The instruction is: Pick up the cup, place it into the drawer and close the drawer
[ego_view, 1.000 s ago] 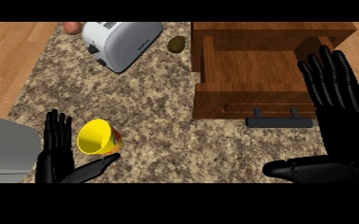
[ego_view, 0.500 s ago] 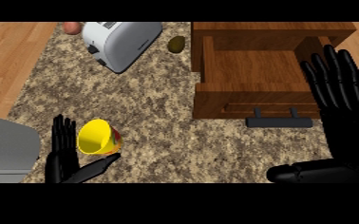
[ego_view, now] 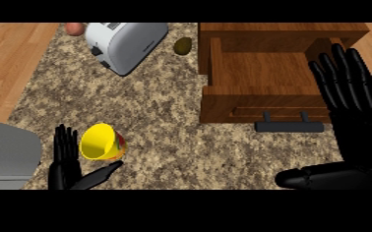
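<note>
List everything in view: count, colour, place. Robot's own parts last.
cup: one, yellow, upright, counter's lower left
toaster: one, silver, counter's upper left
small round item: one, olive-brown, between toaster and drawer
reddish item: one, top edge, left of toaster
drawer: one, brown wood, open, upper right
handle: one, black, drawer's front
grey object: one, lower left edge
counter: one, speckled brown
left hand: one, black, open, left of the cup
right hand: one, black, open, over drawer's right side

Home kitchen, speckled granite counter (ego_view: pixel 174 113), silver toaster (ego_view: pixel 125 43), open wooden drawer (ego_view: pixel 269 78)
</note>
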Controlling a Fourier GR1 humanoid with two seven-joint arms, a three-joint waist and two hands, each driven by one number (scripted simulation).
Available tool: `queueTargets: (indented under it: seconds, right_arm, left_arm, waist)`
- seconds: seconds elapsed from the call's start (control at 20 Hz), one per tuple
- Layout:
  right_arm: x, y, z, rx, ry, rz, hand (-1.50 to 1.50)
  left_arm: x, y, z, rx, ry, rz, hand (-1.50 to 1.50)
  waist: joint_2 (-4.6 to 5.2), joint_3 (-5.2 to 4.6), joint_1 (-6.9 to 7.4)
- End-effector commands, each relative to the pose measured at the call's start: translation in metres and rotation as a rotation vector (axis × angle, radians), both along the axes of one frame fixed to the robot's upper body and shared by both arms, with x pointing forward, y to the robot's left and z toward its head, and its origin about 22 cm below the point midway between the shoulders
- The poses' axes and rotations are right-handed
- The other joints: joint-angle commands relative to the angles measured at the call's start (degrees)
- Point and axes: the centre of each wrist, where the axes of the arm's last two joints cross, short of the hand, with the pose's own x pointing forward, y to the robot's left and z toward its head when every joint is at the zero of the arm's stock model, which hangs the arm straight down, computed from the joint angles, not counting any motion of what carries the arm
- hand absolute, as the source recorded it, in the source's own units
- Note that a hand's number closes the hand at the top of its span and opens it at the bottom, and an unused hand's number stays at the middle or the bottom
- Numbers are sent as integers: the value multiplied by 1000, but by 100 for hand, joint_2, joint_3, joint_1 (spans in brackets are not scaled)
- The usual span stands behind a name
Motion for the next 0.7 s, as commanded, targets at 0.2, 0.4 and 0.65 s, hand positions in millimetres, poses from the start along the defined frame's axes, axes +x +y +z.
queueTargets:
  seconds: [0.2, 0.4, 0.65]
  right_arm:
    - [-11, 16, -9, 7, -19, -5, -150]
    - [-16, 7, 13, 21, -2, -3, -150]
    - [-1, 2, 4, -6, -2, 12, -150]
  left_arm:
    - [5, -8, -24, 1, 18, -17, -150]
    - [-9, 12, -34, -17, -6, -40, -150]
    - [35, -11, -17, -48, -31, -39, -150]
  waist:
    - [0, 1, -7]
    - [-1, -1, -8]
    - [1, 1, -6]
